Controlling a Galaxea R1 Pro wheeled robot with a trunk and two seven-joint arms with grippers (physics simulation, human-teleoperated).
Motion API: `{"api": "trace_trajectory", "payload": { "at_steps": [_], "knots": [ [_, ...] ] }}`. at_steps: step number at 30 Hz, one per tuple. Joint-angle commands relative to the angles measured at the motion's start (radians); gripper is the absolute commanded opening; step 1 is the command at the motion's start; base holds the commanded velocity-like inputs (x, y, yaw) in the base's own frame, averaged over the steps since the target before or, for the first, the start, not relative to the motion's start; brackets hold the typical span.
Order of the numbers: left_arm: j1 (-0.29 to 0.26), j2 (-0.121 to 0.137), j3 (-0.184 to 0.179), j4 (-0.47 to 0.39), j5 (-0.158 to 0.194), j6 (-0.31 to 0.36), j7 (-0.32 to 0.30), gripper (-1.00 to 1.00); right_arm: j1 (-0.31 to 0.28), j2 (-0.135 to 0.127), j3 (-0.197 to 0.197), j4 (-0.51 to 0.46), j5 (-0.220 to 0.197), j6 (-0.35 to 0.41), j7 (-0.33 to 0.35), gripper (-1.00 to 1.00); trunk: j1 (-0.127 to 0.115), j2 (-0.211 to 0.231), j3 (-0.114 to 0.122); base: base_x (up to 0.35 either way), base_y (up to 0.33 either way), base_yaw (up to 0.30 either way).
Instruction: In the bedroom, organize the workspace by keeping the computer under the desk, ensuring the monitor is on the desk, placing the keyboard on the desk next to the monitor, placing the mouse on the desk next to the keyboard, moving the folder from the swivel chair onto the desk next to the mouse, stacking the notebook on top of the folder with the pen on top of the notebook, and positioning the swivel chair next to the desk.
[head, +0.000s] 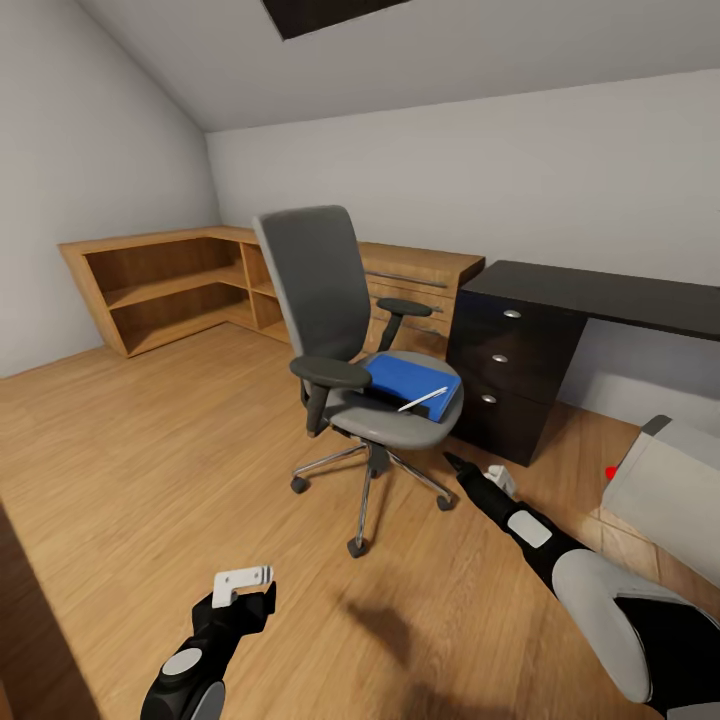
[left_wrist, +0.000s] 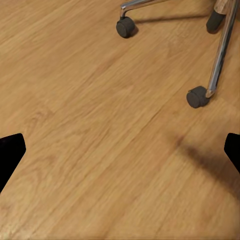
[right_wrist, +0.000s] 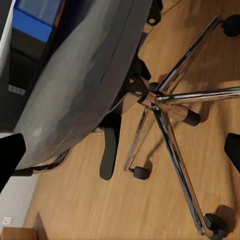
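The left gripper (head: 245, 590) hangs low over bare wooden floor (head: 150, 470), its fingers spread wide with nothing between them; from it the swivel chair (head: 350, 350) stands ahead and off toward the right arm's side, and only two casters and chrome spokes of the base show in the left wrist view. The right gripper (head: 462, 470) is the nearer tool by a clear margin: its arm is stretched forward and low, the tip close beside the chair's base and below the seat edge, and in the right wrist view the underside of the grey seat and the chrome five-spoke base (right_wrist: 165, 100) loom close. Its fingertips show at opposite edges of that view, so it reads as open and empty. The blue folder (head: 410, 380) lies flat on the seat, above and just beyond the right gripper, its long axis running away toward the desk (head: 600, 295). The white pen (head: 424, 399) lies across the folder's near corner. The right arm would likely need to rise to seat height first.
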Motion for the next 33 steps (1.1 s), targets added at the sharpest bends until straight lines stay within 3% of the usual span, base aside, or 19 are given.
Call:
{"api": "trace_trajectory", "payload": {
  "at_steps": [1,25,33],
  "knots": [
    [-0.001,0.001,-0.003,-0.001,0.010,0.002,0.010,1.00,0.000,0.000,-0.005,0.000,-0.005,0.009,0.004,1.00,0.000,0.000,-0.001,0.000,0.000,0.000],
    [-0.001,0.001,-0.004,-0.001,0.009,0.000,0.012,1.00,0.000,0.005,-0.005,0.001,-0.007,0.004,0.005,1.00,0.000,0.000,-0.001,0.255,0.000,0.000],
    [-0.001,0.001,-0.004,0.000,0.009,0.000,0.015,1.00,0.000,0.006,-0.004,0.001,-0.007,0.004,0.005,1.00,0.000,0.000,-0.001,0.105,0.000,0.000]
  ]
}}
